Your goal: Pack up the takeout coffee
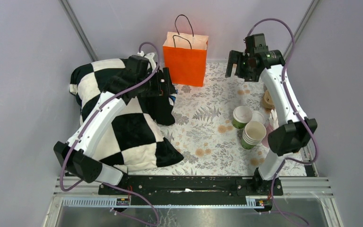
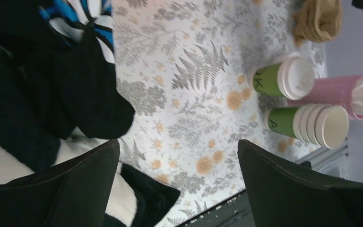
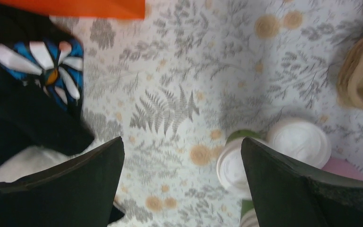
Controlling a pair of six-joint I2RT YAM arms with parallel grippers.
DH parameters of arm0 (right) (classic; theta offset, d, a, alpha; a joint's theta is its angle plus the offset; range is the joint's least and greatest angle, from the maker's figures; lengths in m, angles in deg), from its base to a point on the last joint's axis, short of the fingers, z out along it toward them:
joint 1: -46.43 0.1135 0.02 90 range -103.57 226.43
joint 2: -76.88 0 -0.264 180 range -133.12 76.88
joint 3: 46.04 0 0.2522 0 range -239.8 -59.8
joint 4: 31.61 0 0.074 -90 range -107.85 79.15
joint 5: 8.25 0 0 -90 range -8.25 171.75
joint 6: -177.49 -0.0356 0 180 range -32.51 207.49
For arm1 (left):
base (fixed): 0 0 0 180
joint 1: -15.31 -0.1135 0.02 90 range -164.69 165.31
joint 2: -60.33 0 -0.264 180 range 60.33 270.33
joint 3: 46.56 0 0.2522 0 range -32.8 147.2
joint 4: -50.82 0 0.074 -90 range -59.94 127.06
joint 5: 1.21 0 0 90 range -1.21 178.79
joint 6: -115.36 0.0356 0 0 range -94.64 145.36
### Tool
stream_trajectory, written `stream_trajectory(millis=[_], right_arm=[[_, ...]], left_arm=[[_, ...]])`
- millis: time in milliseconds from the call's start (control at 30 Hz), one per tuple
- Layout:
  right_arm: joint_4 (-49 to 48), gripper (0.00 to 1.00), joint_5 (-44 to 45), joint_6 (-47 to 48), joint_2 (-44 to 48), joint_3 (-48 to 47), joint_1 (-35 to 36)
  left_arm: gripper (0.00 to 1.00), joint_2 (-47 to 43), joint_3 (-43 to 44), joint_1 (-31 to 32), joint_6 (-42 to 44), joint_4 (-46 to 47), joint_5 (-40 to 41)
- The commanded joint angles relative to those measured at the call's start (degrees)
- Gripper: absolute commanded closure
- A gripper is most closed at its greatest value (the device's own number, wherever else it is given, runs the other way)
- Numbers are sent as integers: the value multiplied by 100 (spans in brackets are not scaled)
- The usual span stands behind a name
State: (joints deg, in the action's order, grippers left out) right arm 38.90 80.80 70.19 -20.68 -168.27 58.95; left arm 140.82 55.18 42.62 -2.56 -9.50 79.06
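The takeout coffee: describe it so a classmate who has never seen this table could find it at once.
From the orange bag at the far edge of the floral cloth, look to the cloth's right side. The takeout coffee stands just beyond the stack of nested cups. It alone is a single green cup shut by a white lid; the stack is lidless, cream inside.

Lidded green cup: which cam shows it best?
Left wrist: the lidded green cup shows both its side and white lid, sharp and unobstructed. Top external shows it small, from above. Right wrist shows it blurred and partly hidden.
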Motion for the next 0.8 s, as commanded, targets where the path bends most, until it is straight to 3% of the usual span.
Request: stream_trajectory(millis=[0, 133, 400, 600, 767], right_arm=[[16, 2, 525, -188, -588, -886, -353], [10, 8, 111, -288, -750, -779, -1038], [482, 20, 290, -88, -1278, -1143, -2352], [867, 32, 360, -127, -2193, -2086, -2570], [950, 36, 678, -327, -2615, -2195, -2570]], left_arm=[[1, 235, 566, -393, 607, 27, 93], [1, 276, 564, -606, 928, 32, -34], [1, 365, 479, -604, 1284, 54, 54], [1, 484, 423, -595, 1369, 57, 142], [1, 847, 709, -604, 1404, -13, 100]])
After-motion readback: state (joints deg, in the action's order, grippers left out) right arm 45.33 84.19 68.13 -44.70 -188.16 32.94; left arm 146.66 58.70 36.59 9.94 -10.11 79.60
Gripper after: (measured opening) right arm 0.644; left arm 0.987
